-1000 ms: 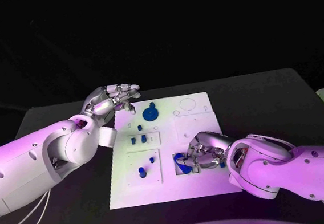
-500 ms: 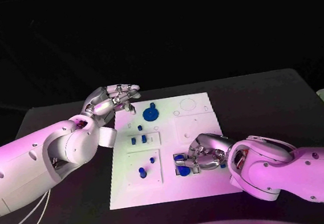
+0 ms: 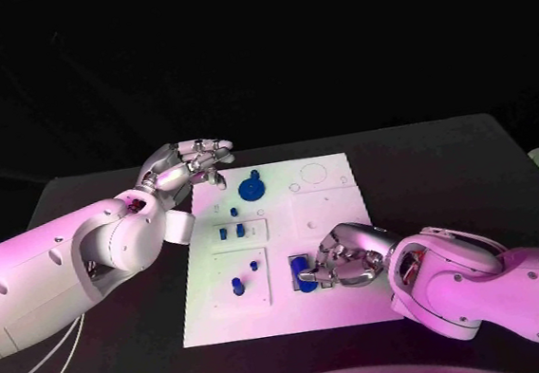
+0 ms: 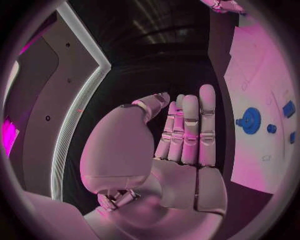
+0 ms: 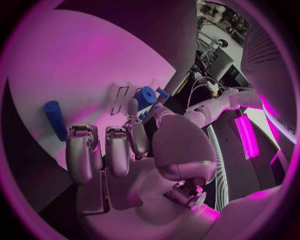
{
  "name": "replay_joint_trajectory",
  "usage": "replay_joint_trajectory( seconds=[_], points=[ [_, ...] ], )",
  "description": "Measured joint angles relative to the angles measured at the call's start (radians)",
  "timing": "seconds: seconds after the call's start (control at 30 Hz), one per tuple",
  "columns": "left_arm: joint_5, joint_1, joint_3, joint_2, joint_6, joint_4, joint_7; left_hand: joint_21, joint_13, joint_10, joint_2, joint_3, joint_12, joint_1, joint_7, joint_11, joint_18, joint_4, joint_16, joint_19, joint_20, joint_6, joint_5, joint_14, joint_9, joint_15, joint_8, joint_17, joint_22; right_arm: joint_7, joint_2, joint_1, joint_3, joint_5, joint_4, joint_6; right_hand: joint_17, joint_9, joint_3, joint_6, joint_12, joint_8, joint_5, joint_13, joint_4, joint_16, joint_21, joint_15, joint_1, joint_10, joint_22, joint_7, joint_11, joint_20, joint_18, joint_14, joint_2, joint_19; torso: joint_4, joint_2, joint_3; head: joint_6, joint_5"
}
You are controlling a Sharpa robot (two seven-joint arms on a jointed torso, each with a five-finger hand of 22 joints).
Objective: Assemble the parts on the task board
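My right robot hand (image 3: 340,260) has stayed in place over the board (image 3: 328,206), fingers curled around a blue part (image 3: 310,285) at the near slot. My left robot hand (image 3: 187,166) stays empty, fingers straight, by the far corner.

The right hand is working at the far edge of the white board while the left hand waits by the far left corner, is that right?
Not quite: the head view shows the right hand at the near part of the task board, over blue parts. The left hand does wait by the far left corner.

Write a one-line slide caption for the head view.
Right hand works a blue part at the task board's near edge while the left hand hovers at its far corner.
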Motion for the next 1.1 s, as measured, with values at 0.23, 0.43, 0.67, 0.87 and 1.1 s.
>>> replay_joint_trajectory(
  seconds=[0.23, 0.43, 0.67, 0.87, 1.1],
  points=[
    [0.000, 0.000, 0.000, -0.001, 0.001, -0.001, -0.001, 0.000, 0.000, 0.000, 0.000, 0.000, 0.000, 0.000, 0.000, 0.000, 0.000, 0.000, 0.000, 0.000, 0.000, 0.000, 0.000, 0.000, 0.000, 0.000, 0.000, 0.000, 0.000, 0.018, -0.026, 0.000, 0.000, 0.004, 0.022, -0.001, 0.000, 0.000, 0.000, 0.000, 0.000, 0.000, 0.008, 0.000, 0.000, 0.000, 0.000, 0.000, 0.012, 0.003, 0.000, 0.000, 0.003, 0.000, 0.000, 0.000, 0.001, 0.000, -0.0007, 0.000, 0.0001, 0.000, 0.001],
    [0.000, 0.000, 0.000, -0.002, 0.001, -0.002, -0.002, 0.000, 0.000, 0.000, 0.000, 0.000, 0.000, 0.000, 0.000, 0.000, 0.000, 0.000, 0.000, 0.000, 0.000, 0.000, 0.000, 0.000, 0.000, 0.000, 0.000, 0.000, 0.000, 0.030, -0.040, 0.000, 0.000, 0.010, 0.025, 0.003, 0.000, 0.000, -0.003, -0.006, 0.000, 0.000, 0.012, 0.000, -0.003, 0.000, 0.000, 0.000, 0.060, 0.003, 0.000, -0.001, 0.003, 0.000, 0.000, 0.000, 0.007, 0.000, -0.0001, 0.000, 0.0000, 0.001, 0.000],
    [0.000, 0.000, 0.000, -0.003, 0.001, -0.002, -0.002, -0.004, 0.000, 0.000, 0.000, 0.000, 0.000, 0.000, 0.000, 0.000, 0.000, 0.000, 0.000, 0.000, 0.000, 0.000, 0.000, 0.000, 0.001, 0.000, 0.000, 0.000, 0.000, 0.035, -0.039, 0.000, 0.000, 0.014, 0.017, 0.016, 0.000, 0.000, -0.003, -0.007, 0.000, 0.000, 0.006, 0.001, -0.003, 0.000, 0.000, 0.000, 0.112, 0.003, 0.000, 0.000, 0.003, 0.000, 0.000, 0.000, 0.033, 0.000, 0.0003, 0.000, 0.0000, 0.003, 0.002],
    [-0.001, 0.000, 0.000, -0.002, 0.001, -0.002, -0.002, -0.004, 0.000, 0.000, 0.000, 0.000, 0.000, 0.000, 0.000, 0.000, 0.000, 0.000, 0.000, 0.000, 0.000, 0.000, 0.000, 0.000, 0.001, 0.000, 0.000, 0.000, 0.000, 0.036, -0.015, 0.000, 0.000, 0.014, -0.005, 0.023, 0.000, -0.003, 0.016, -0.007, 0.000, 0.000, -0.023, 0.003, -0.010, 0.000, 0.000, 0.000, 0.160, 0.005, 0.000, 0.000, 0.001, 0.000, 0.000, 0.000, 0.042, 0.000, 0.0007, 0.000, -0.0005, 0.004, 0.002],
    [-0.001, 0.000, 0.000, -0.002, 0.001, -0.002, -0.002, -0.004, 0.001, 0.000, 0.000, 0.000, 0.000, 0.000, 0.000, 0.000, 0.000, 0.000, 0.000, 0.000, 0.000, 0.000, 0.000, 0.000, 0.001, 0.000, 0.000, 0.000, 0.000, 0.031, 0.027, 0.000, 0.000, 0.011, -0.041, 0.025, 0.000, -0.003, 0.024, -0.007, 0.003, 0.000, -0.024, 0.004, -0.013, 0.000, 0.000, 0.000, 0.174, 0.007, 0.000, 0.000, 0.000, 0.000, 0.000, 0.000, 0.045, 0.000, 0.0020, 0.001, -0.0006, 0.005, 0.000]
  ],
)
